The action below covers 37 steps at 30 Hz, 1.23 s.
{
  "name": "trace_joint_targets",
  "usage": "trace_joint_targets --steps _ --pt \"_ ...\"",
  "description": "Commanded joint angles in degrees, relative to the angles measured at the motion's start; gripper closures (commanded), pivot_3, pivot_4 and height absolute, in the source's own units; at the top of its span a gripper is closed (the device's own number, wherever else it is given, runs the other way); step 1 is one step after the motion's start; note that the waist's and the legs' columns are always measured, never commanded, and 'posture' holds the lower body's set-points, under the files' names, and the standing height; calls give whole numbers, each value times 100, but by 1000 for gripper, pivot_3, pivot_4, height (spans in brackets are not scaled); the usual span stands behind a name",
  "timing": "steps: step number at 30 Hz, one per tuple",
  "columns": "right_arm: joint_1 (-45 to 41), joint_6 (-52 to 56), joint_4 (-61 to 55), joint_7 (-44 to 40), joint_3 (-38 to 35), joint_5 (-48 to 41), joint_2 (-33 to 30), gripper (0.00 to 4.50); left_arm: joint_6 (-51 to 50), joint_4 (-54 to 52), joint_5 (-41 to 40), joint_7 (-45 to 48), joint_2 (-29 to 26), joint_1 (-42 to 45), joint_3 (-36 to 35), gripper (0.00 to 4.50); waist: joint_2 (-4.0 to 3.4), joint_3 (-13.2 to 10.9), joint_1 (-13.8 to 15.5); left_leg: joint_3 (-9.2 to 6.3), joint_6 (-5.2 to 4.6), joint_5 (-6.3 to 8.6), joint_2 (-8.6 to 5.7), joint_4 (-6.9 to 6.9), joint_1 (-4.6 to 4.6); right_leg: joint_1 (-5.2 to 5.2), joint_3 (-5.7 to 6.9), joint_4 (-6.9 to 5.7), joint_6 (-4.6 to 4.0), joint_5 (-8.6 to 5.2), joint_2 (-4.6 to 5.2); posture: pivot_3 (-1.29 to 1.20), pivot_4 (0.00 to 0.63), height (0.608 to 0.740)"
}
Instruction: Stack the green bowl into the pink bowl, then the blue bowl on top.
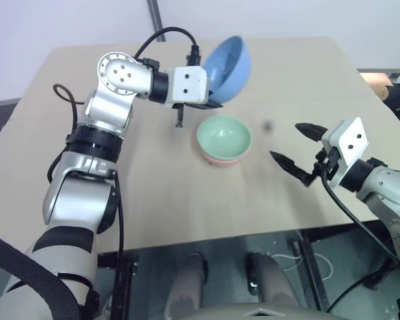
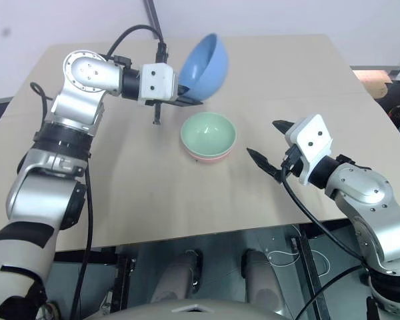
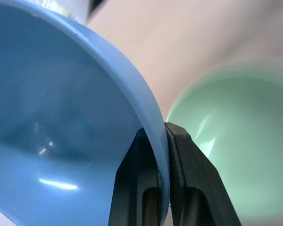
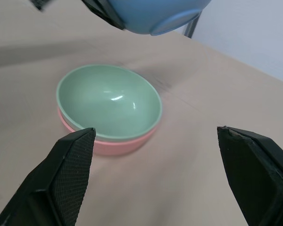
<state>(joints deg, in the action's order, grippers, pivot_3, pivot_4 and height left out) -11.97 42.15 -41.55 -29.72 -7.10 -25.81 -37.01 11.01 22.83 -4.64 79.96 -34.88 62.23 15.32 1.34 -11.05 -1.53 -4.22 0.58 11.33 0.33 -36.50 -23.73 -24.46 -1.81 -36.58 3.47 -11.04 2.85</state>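
Left gripper (image 3: 162,188) pinches the rim of the blue bowl (image 1: 228,67), held tilted in the air above and behind the stack. Green bowl (image 1: 223,137) sits nested in the pink bowl (image 4: 118,145) on the table (image 1: 160,200). Left wrist view shows the two fingers clamped either side of the blue rim. Right gripper (image 1: 295,150) spread wide, empty, beside the stack. No legible writing.

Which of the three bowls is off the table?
The blue bowl, tilted in the left pincer; the green bowl sits nested in the pink bowl.
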Motion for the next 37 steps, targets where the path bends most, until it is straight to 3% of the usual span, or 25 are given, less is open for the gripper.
trace_joint_targets --steps 1,5,8,9,16,19,21,23,26,32,37 --pt "9 -141 -76 38 -167 24 -48 0 -226 -446 -174 260 -83 -321 -2 4093 0 0 -51 -2 -1 0 2 -1 4 -1 0 -8 0 -1 -5 0 150 740" --pt "70 -162 -85 47 -195 46 -45 0 15 -423 97 287 -136 -538 116 2780 0 0 -68 -5 -2 -1 6 -19 4 -1 0 -21 -14 -9 -12 0 150 740" --pt "136 -183 -90 36 -216 46 -46 0 40 -493 221 121 -195 -588 51 1156 0 0 -60 -5 -1 -1 5 -33 -4 0 0 -21 -14 -9 -11 0 150 740" --pt "156 -193 -85 27 -219 43 -46 0 -175 -610 188 73 -234 -617 -12 1037 0 0 -57 -5 -1 -1 4 -34 -4 0 0 -20 -14 -9 -11 0 150 740" --pt "385 -704 188 -222 -265 44 26 0 -2914 -2154 -971 -680 -606 -1183 -1186 1037 1 -1 -85 -7 -1 0 8 -33 -4 -1 1 -20 -5 -4 -11 0 150 740" --pt "469 -813 573 -700 -335 -205 -93 0 -3775 -2855 -1282 -1234 -741 -1936 -1739 1037 -2 0 -86 -4 -1 0 8 -33 2 2 0 -21 -1 -2 -11 0 150 740" --pt "533 -955 879 -1021 -396 -293 -197 0 -4230 -3410 -1509 -1615 -783 -2580 -2143 83 -4 1 -96 0 -1 0 9 -31 8 6 -5 -19 -5 -5 -10 0 150 740" --pt "575 -1342 1143 -1170 -400 -67 -293 0 -4132 -3842 -1446 -2173 -624 -3171 -2476 35 -3 -1 -80 0 -1 0 10 -29 8 5 -5 -18 -11 -8 -10 0 150 740" --pt "731 -1524 1336 -1440 -524 -93 -447 0 -3456 -4160 -2007 -2344 -69 -4231 -3243 35 -2 0 -37 -5 -1 0 9 -33 5 7 2 -16 -18 -12 -9 0 150 740" --pt "1715 -1601 1415 -2419 -1739 -619 -1049 0 -3640 -4667 -2418 -2356 -323 -6132 -4365 35 0 0 -4 0 0 1 7 -29 4 7 -1 -13 -24 -15 -3 0 150 740" --pt "2373 -1479 1367 -2888 -2556 -913 -1300 0 -3435 -4524 -2594 -1955 -715 -6993 -4872 35 -2 2 58 5 2 2 10 -39 17 16 0 -11 -24 -16 1 0 150 740"
